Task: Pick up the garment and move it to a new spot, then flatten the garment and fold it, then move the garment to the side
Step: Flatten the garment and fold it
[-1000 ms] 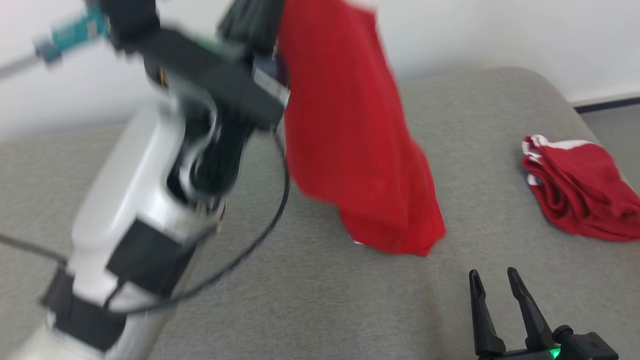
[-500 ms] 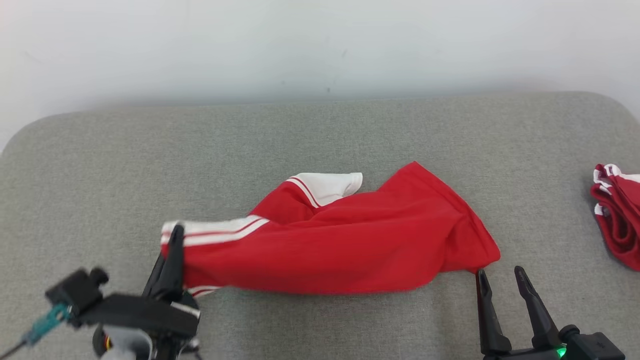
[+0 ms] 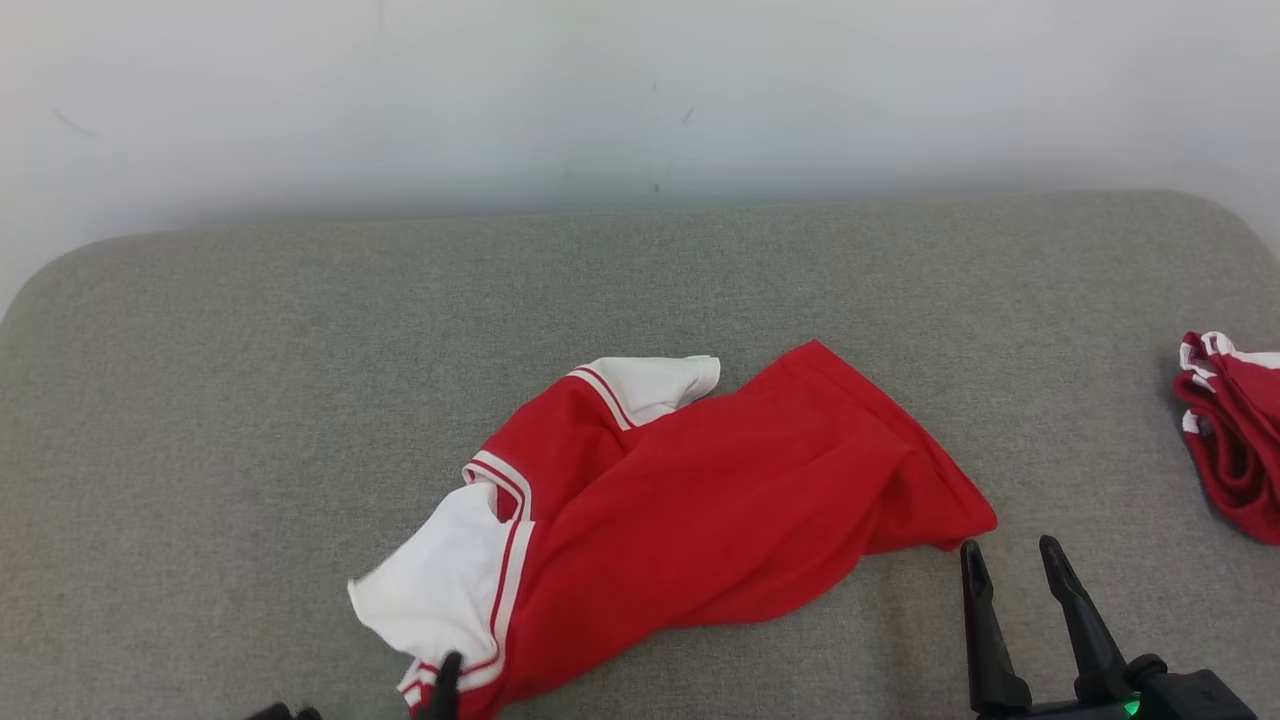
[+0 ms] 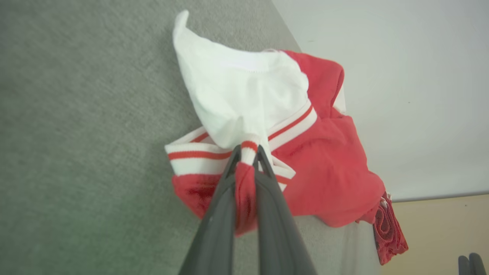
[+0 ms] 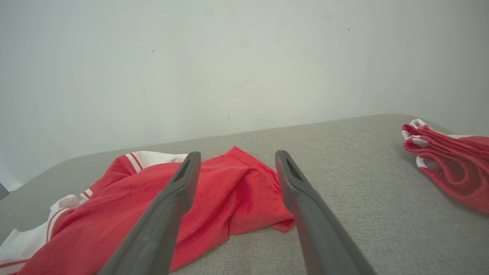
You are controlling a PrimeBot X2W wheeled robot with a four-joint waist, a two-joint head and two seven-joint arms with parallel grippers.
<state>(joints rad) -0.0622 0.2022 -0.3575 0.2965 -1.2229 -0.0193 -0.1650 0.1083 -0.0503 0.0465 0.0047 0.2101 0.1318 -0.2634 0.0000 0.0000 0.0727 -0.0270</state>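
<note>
The garment (image 3: 700,520) is a red shirt with white sleeves and red-striped trim, lying crumpled across the middle of the grey cushion (image 3: 250,350). My left gripper (image 4: 247,149) is shut on the striped trim at the garment's (image 4: 328,160) near left end; its tip (image 3: 447,672) pokes up at the head view's bottom edge. My right gripper (image 3: 1010,555) stands open just right of the garment's red hem corner, with nothing between its fingers. In the right wrist view the garment (image 5: 214,198) lies beyond and left of the open fingers (image 5: 183,179).
A folded stack of red and white clothes (image 3: 1235,440) sits at the cushion's right edge, also the stack (image 5: 450,160) in the right wrist view. A pale wall (image 3: 640,90) rises behind the cushion. Bare grey cushion spreads left of and behind the garment.
The garment went from hanging high in my left gripper to lying on the cushion. The left gripper has pulled its end down toward the near edge. The right gripper held still.
</note>
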